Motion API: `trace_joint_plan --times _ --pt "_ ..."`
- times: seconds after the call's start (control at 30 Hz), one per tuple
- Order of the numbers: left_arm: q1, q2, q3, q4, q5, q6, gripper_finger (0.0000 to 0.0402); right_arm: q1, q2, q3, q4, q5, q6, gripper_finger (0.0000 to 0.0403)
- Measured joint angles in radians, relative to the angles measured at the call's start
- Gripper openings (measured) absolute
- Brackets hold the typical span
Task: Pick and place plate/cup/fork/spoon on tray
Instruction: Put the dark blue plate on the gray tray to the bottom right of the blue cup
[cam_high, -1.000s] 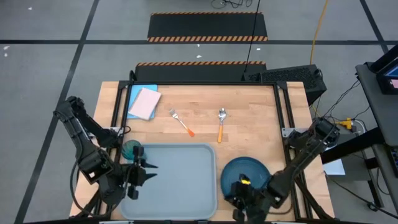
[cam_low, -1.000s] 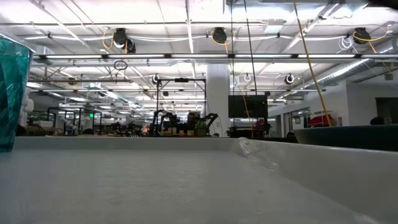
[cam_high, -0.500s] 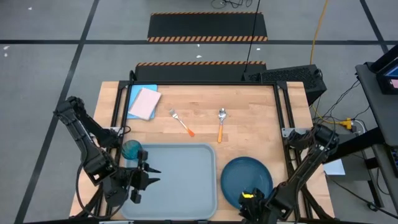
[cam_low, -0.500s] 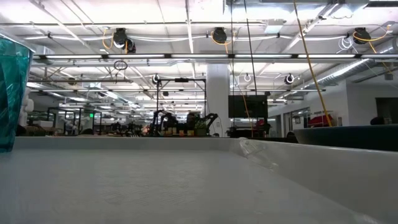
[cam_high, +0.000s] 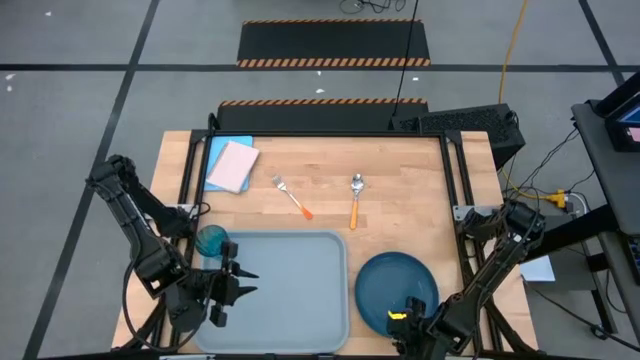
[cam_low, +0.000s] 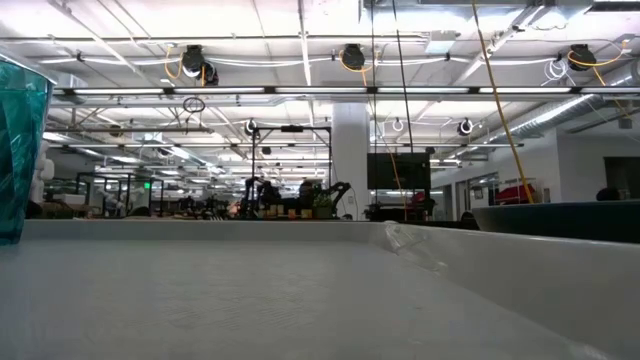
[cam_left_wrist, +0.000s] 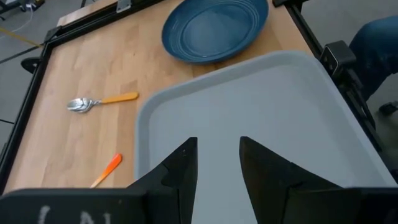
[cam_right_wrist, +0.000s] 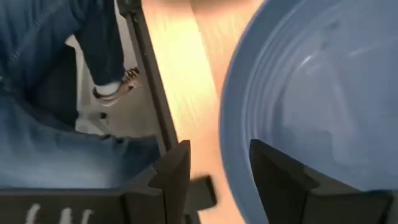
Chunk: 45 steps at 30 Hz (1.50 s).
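Pulled back toward the near edge since a second ago: right gripper (cam_high: 412, 322), fingers apart, empty, at the plate's (cam_high: 396, 288) near rim. Plate on worktop (cam_high: 400, 200), just right of tray (cam_high: 290, 290). Likely step: plate pickup, needing a rim pinch. Left gripper (cam_high: 238, 282) parted over tray, cup (cam_high: 211, 240) beside. No readable writing.

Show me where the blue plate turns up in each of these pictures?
High view: plate at lower right, just right of the tray.
Low view: its dark rim at the right edge.
Left wrist view: plate at top centre.
Right wrist view: plate fills the right side.
Shared landmark: the tray beside it.
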Motion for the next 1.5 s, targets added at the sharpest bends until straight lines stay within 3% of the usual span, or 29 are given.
trace_joint_plan --times 1.03,1.27,1.5 --pt "0.000 0.000 0.000 -0.001 0.001 -0.020 0.0122 -0.003 0.061 -0.013 -0.004 -0.045 0.007 0.0128" --pt "0.000 0.000 0.000 -0.001 0.001 -0.019 0.0122 -0.013 0.107 -0.012 0.006 -0.110 -0.008 0.0067" --pt "0.000 0.000 0.000 -0.001 0.000 -0.019 0.0122 -0.014 0.104 -0.008 0.000 -0.086 -0.019 0.0008"
